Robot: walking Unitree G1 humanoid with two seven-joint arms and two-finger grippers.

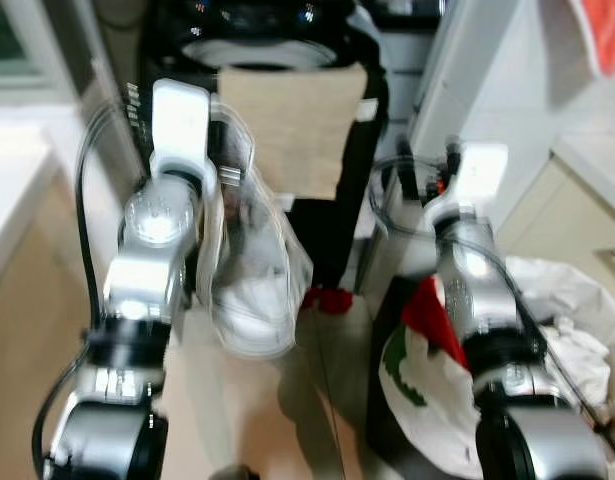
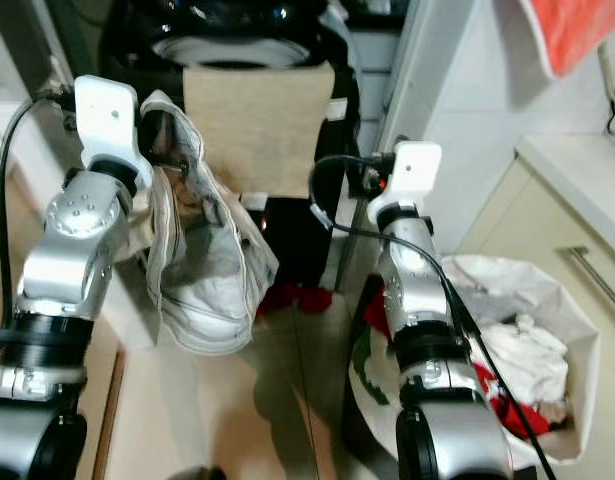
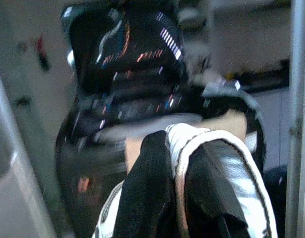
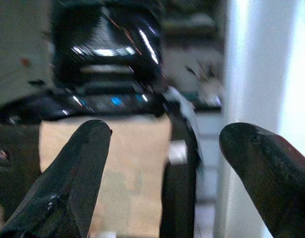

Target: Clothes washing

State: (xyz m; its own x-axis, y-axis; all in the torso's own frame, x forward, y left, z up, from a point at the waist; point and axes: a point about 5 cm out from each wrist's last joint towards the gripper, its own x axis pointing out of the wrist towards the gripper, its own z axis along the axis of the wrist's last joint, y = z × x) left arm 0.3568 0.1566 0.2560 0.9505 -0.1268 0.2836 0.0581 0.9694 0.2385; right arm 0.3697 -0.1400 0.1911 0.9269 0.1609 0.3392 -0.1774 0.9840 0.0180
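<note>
The left gripper (image 3: pixel 177 198), clamped on a white fabric bag that hangs long axis downward, is the nearer arm to the open washer (image 1: pixel 262 50) straight ahead (beige cloth over its rim), while the right gripper (image 4: pixel 164 163) gapes empty beside the laundry bag (image 2: pixel 527 340).

I see motion blur in three of the four views — worst at the wrists — with glare streaks on the black washing machine (image 3: pixel 127 54).
</note>
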